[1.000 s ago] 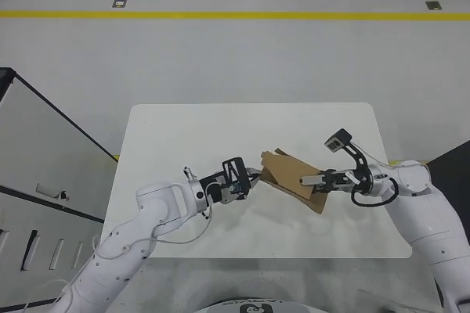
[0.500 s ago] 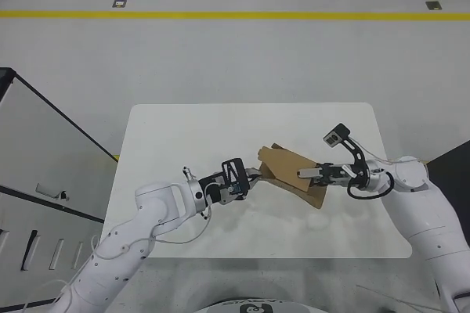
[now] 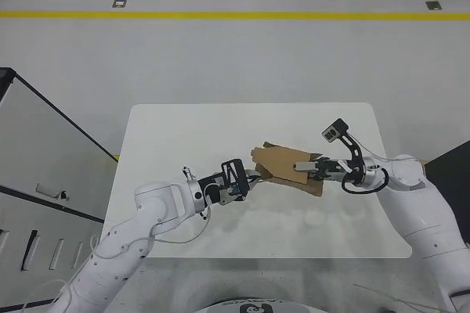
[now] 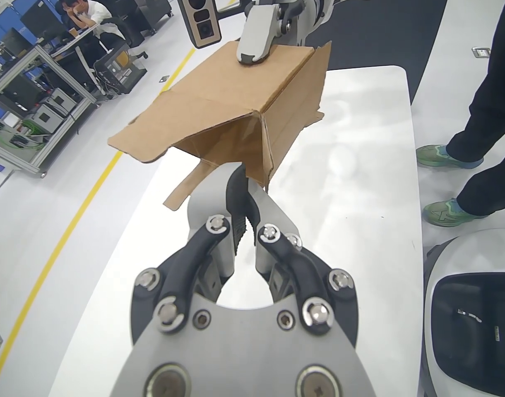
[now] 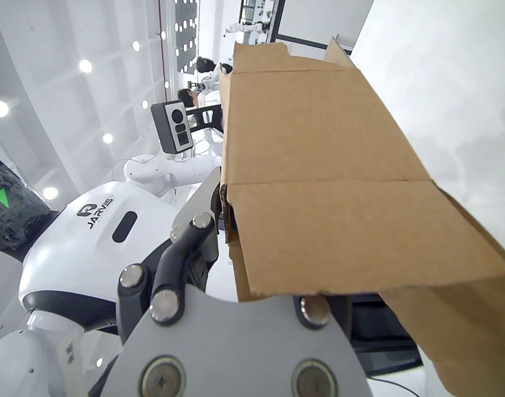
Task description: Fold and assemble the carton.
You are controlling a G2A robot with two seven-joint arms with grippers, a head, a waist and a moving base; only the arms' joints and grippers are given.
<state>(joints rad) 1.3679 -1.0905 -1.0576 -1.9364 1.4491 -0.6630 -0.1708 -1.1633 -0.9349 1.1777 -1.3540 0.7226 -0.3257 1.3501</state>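
Cardboard spans the gap between the two arms: we see the carton (image 3: 286,163) held over the middle of the counter (image 3: 188,133), partly opened into a sleeve with its end flaps hanging loose. Our left end effector (image 4: 246,179) is shut at the open end of the carton, with nothing pinched between its fingers. From that wrist the body of the carton sits just ahead and higher up. Our right end effector (image 3: 301,166) grasps the opposite end. One finger lies flat on the top panel close to its edge, and the other is hidden behind the board. In the right wrist view the brown panels run right up against that end effector. From the left wrist view the carton seems to hang above the counter, though we cannot tell whether its lowest corner touches the surface.
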